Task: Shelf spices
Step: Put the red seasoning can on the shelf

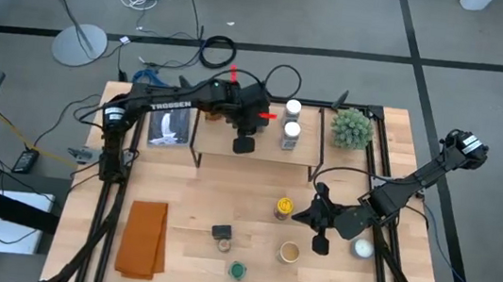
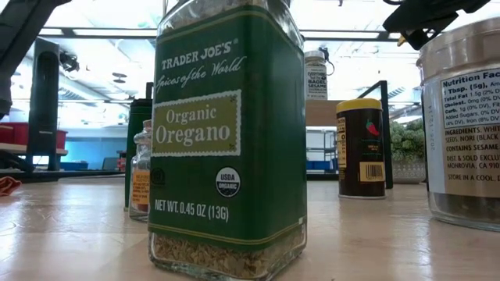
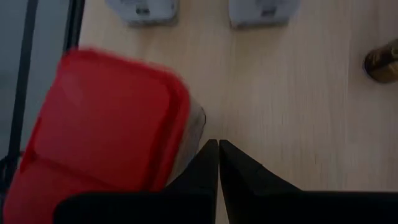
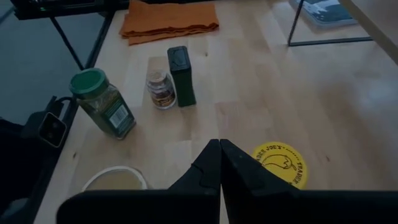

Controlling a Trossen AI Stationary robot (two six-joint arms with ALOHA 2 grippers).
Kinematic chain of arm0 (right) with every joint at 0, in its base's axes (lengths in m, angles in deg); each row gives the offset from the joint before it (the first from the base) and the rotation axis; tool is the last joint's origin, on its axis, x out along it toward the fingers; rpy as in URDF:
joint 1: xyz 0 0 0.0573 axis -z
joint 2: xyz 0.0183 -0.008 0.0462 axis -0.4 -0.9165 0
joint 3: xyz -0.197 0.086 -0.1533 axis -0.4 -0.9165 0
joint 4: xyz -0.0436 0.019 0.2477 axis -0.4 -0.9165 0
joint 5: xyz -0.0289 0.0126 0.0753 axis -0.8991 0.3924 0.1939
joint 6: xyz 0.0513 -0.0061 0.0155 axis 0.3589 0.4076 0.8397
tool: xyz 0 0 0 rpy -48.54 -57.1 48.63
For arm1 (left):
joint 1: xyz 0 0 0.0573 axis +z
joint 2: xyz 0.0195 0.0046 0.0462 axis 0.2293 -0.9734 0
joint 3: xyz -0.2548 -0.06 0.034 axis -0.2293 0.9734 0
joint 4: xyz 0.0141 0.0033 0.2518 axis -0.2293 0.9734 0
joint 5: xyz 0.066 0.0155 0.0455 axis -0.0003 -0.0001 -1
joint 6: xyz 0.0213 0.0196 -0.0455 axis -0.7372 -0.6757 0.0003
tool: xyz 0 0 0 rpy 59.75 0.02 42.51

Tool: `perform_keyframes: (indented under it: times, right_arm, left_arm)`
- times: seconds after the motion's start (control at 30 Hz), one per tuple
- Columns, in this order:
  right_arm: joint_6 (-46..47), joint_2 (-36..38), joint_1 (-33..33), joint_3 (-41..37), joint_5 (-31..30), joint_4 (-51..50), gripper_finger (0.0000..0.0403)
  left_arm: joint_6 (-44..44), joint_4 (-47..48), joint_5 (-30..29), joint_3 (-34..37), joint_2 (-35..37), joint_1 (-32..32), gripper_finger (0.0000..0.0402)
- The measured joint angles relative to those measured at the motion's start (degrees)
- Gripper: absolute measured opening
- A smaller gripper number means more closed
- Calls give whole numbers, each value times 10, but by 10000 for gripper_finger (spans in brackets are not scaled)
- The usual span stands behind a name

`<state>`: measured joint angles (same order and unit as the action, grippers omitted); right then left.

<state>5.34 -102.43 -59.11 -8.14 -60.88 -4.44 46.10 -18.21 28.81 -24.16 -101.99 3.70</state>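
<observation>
Jaws closed, left wrist shows red tin (image 3: 106, 124)

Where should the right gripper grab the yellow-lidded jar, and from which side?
Probably by its round yellow lid, coming straight down: the jar stands upright with bare table around it. The shut right gripper, right beside it, must open first.
</observation>
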Motion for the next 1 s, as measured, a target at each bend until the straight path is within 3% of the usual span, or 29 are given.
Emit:
perform_keyframes:
  times: [0.6,0.87,1.0]
  right_arm:
    - [0,0,0,0,0,1,2]
    - [-1,0,0,0,10,1,2]
    - [0,0,0,0,10,1,2]
  left_arm:
    - [117,-38,-21,0,-19,17,19]
    - [139,-41,-22,0,-19,-9,19]
    - [125,-38,-52,0,-15,-35,17]
